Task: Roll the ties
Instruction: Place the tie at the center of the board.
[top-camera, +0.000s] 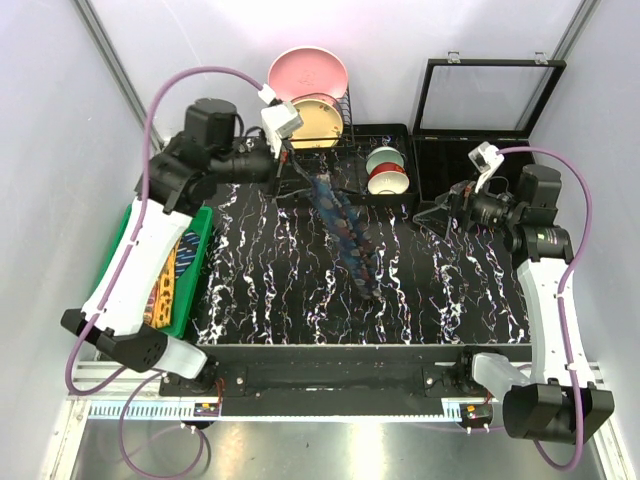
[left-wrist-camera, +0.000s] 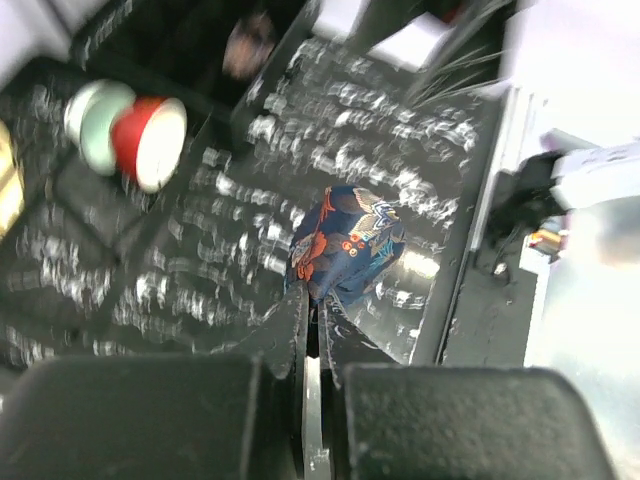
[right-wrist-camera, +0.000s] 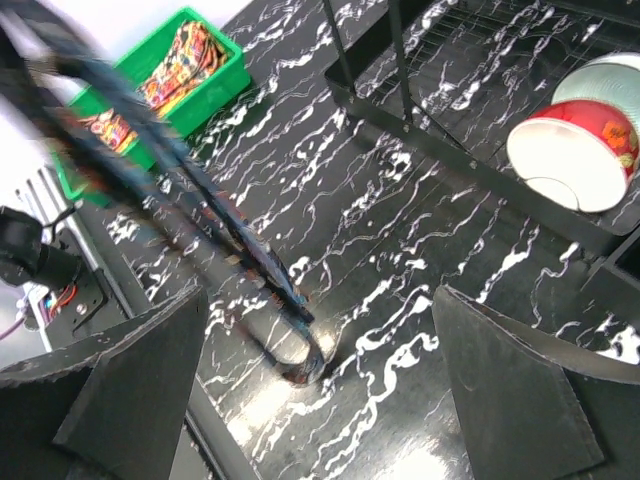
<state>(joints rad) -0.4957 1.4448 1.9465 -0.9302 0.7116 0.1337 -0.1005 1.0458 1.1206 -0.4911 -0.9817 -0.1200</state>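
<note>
Left pincer (left-wrist-camera: 312, 298) clamps one end of the dark blue tie (left-wrist-camera: 345, 240) above the desk (top-camera: 450, 290); right pincer (right-wrist-camera: 320, 295) gapes wide, empty.

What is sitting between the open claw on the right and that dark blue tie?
Nothing: in the top view, only bare black marbled tabletop lies between the right claw and the dark blue tie.
</note>
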